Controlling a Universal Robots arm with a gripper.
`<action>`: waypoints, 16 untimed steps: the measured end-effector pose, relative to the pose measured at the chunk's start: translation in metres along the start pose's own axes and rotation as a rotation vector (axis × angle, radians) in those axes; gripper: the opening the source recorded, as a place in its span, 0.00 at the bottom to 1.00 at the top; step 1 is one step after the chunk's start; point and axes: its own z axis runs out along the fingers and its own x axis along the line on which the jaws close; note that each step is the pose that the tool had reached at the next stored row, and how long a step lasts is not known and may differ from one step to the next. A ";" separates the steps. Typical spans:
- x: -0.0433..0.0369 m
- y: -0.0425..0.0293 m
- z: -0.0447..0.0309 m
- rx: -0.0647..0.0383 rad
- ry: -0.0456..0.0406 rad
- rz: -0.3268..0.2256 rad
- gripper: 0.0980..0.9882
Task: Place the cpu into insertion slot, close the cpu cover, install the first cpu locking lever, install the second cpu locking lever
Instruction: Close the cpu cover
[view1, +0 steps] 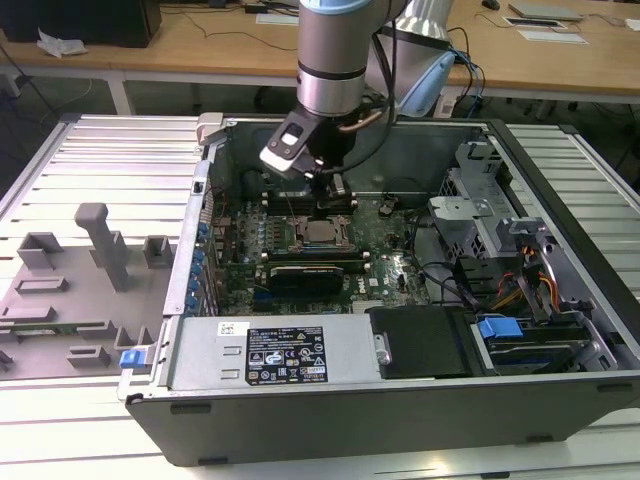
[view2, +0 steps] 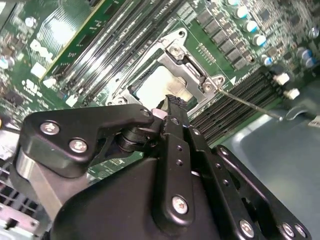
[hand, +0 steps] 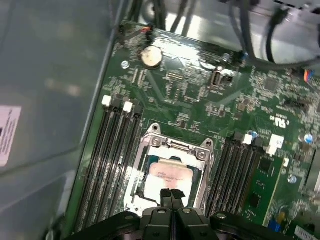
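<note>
Grey sheet metal forms the open computer case (view1: 560, 250), which lies on its side on a slatted table (view1: 100, 150) in the exterior view. Inside it sit the green circuit board (view1: 390, 262), a long black graphics card (view1: 305, 272), a labelled silver box (view1: 290, 350) along the near wall and a drive cage (view1: 470, 210) toward the exterior view's right. The arm reaches down into the case, and the gripper (view1: 327, 200) hangs just above the insertion slot (view1: 322, 235) in the middle of the board. In the second wrist view the cpu (view2: 157, 85) lies flat in that slot, its pale top showing through the window of the cpu cover (view2: 192, 67), which sits down around it. A thin locking lever (view2: 247, 103) runs out from one corner of the socket over the black memory slots (view2: 255, 86). In the first wrist view the fingertips (hand: 165, 196) are pressed together with nothing between them, poised over one edge of the chip; whether they touch it cannot be told. Memory slots flank the socket on both sides, and a coin battery (hand: 151, 56) lies farther along the board.
</note>
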 end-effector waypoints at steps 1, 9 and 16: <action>0.0000 0.0000 0.0000 0.000 -0.0006 -0.026 0.01; 0.0000 0.0000 0.0005 0.000 -0.0021 -0.226 0.01; 0.0000 0.0000 0.0008 0.000 -0.0020 -0.384 0.01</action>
